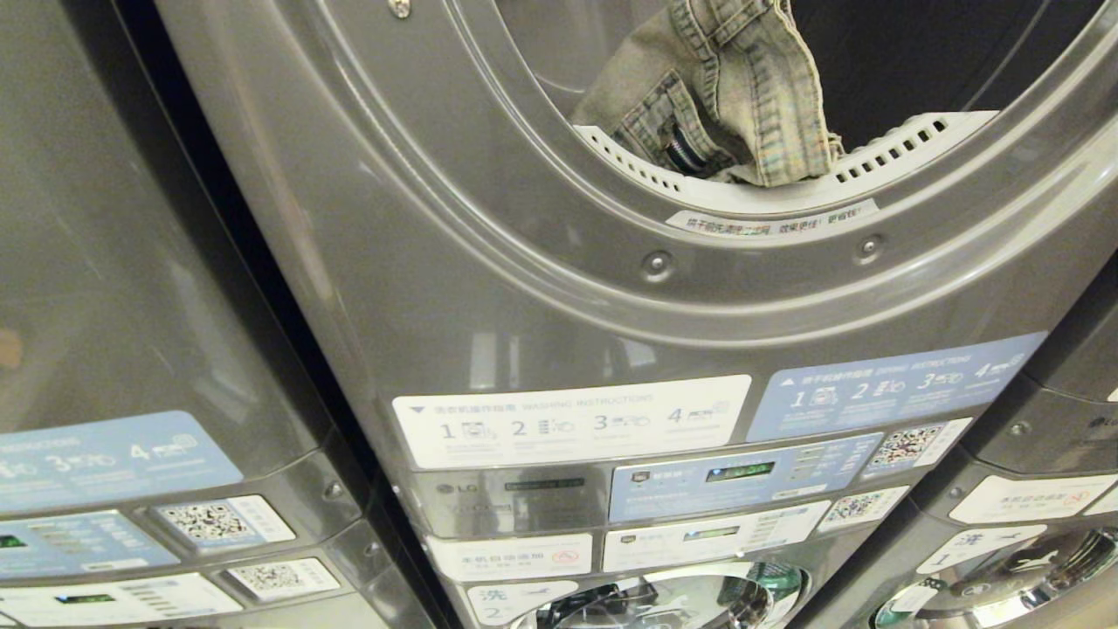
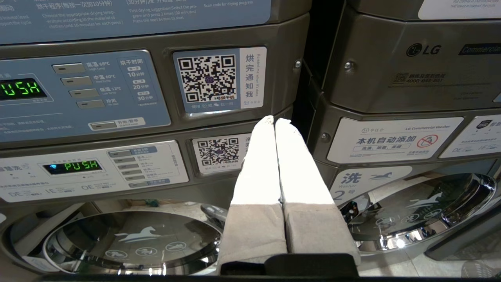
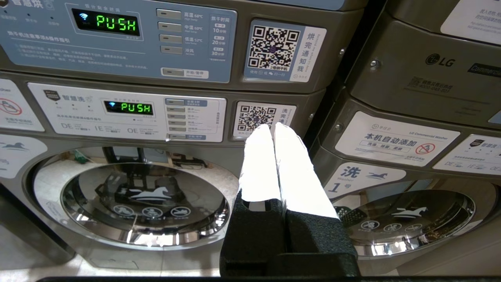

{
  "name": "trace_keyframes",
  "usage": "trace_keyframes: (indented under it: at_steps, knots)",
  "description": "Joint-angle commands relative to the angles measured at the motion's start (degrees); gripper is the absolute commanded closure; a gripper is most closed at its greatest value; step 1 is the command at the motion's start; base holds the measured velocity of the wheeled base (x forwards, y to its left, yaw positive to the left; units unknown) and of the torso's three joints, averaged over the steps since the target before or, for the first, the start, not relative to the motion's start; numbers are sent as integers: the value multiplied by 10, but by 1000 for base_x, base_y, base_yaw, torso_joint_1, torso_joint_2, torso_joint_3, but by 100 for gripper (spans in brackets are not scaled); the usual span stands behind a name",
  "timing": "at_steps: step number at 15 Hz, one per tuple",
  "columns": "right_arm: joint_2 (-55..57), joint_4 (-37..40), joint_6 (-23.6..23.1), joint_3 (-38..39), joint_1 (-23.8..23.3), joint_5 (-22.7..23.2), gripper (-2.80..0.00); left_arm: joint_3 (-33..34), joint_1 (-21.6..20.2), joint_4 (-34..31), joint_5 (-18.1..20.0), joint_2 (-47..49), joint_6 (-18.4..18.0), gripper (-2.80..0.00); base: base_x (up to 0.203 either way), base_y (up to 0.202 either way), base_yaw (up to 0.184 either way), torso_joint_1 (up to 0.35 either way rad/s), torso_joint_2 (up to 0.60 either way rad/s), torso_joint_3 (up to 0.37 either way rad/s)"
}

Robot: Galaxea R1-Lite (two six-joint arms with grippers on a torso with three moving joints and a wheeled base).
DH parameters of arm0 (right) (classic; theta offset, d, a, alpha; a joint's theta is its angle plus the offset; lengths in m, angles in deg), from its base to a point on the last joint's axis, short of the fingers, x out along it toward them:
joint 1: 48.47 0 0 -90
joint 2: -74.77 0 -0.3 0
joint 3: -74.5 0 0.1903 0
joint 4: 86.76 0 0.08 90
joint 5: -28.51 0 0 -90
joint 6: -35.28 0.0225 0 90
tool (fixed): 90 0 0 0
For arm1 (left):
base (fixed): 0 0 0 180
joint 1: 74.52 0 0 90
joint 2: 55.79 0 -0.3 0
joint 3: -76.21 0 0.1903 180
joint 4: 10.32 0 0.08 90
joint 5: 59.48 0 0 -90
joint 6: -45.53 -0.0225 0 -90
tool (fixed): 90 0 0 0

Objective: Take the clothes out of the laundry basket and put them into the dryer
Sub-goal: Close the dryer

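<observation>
A: What is lying in the opening of the dryer (image 1: 489,262)?
B: The denim garment (image 1: 742,96), faded grey-blue with tan seams, is hanging over the white perforated lip of the drum mouth; a strip of Chinese text is running just below that lip. The laundry basket is not showing in any view.

A: Which labels are reading clearly on the stack?
B: A white panel (image 1: 572,419) is reading "WASHING INSTRUCTIONS" with steps 1 to 4; beside it a blue panel is carrying drying steps. An "LG" badge is sitting beneath.

A: How is the left gripper (image 2: 274,121) standing?
B: Its white-wrapped fingers are pressing together, holding nothing, and pointing at a QR sticker (image 2: 219,80) marked "烘完通知我". A green display (image 2: 74,166) is reading "PUSH"; the neighbouring washer is marked "洗 2号".

A: And the right gripper (image 3: 272,129)?
B: Likewise closed and empty, before a QR sticker (image 3: 262,117). Two displays are showing "PUSH"; the adjacent machine is labelled "LG Commercial Washer" and "洗 1号".
</observation>
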Motion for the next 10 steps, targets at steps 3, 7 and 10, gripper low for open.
trace_keyframes:
  at_steps: [3, 7, 10]
  knots:
    - [0, -1, 3, 0, 0, -6, 0, 0, 0, 1, 1, 0, -2, 0, 0, 0, 0, 0, 0, 0]
    - [0, -1, 15, 0, 0, -12, 0, 0, 0, -1, 0, 0, -2, 0, 0, 0, 0, 0, 0, 0]
    - [0, 1, 13, 0, 0, -11, 0, 0, -1, -1, 0, 0, -2, 0, 0, 0, 0, 0, 0, 0]
